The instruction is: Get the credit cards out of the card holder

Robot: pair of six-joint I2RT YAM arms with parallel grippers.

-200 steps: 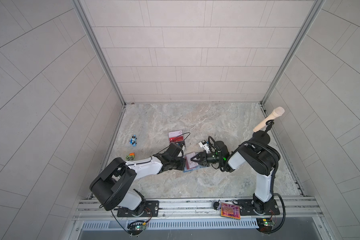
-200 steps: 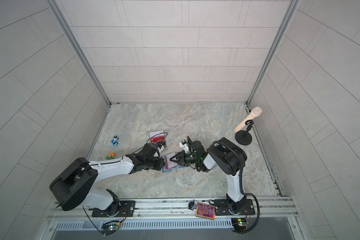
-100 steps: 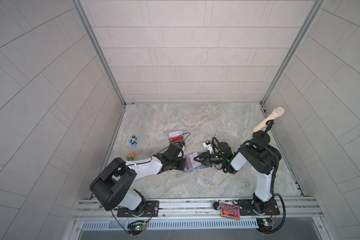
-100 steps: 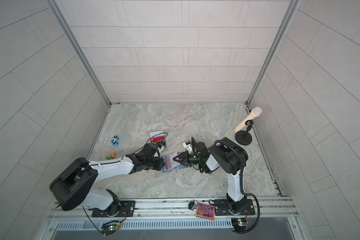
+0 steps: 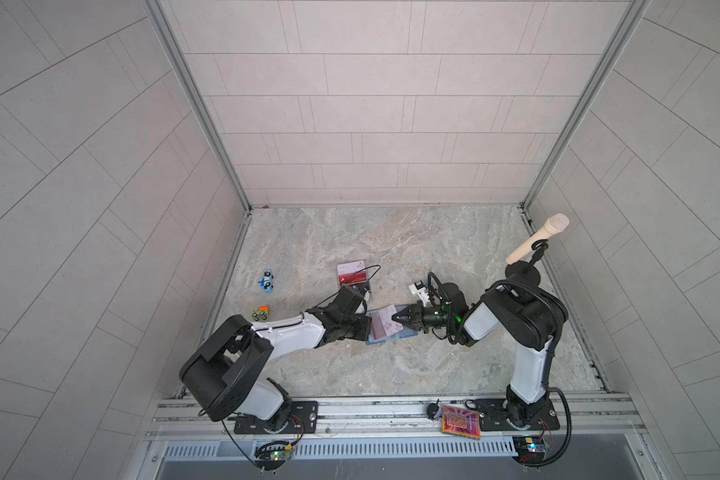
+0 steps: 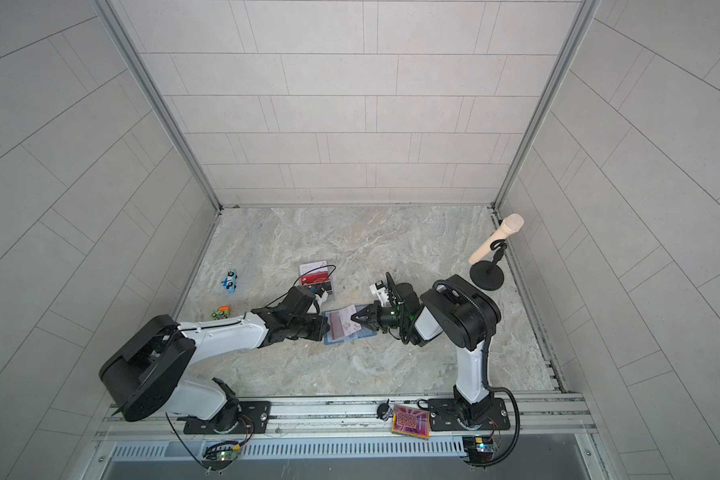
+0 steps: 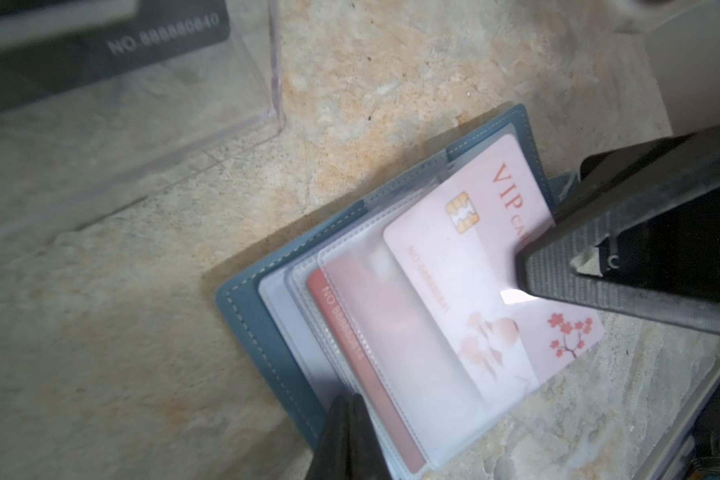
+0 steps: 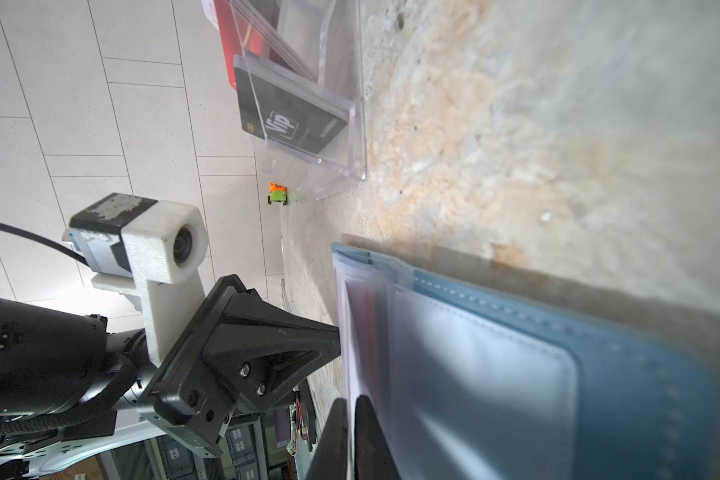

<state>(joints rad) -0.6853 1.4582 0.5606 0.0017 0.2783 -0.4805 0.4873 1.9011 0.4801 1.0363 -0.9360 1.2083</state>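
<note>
The table (image 5: 391, 249) looks like gray and tan stone. An open blue card holder (image 5: 381, 340) lies flat near the middle. A clear stand (image 5: 352, 276) sits just behind it. A blue toy car (image 5: 267, 282) and an orange and green toy car (image 5: 261, 313) sit near the left edge. A microphone stand (image 6: 487, 277) with a round black foot is by the right edge.

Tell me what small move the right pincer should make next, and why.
Probably pull back, away from the left pincer: the right pincer is shut on the pale pink card, partly inside its clear sleeve, while the left pincer clamps the card holder.
</note>
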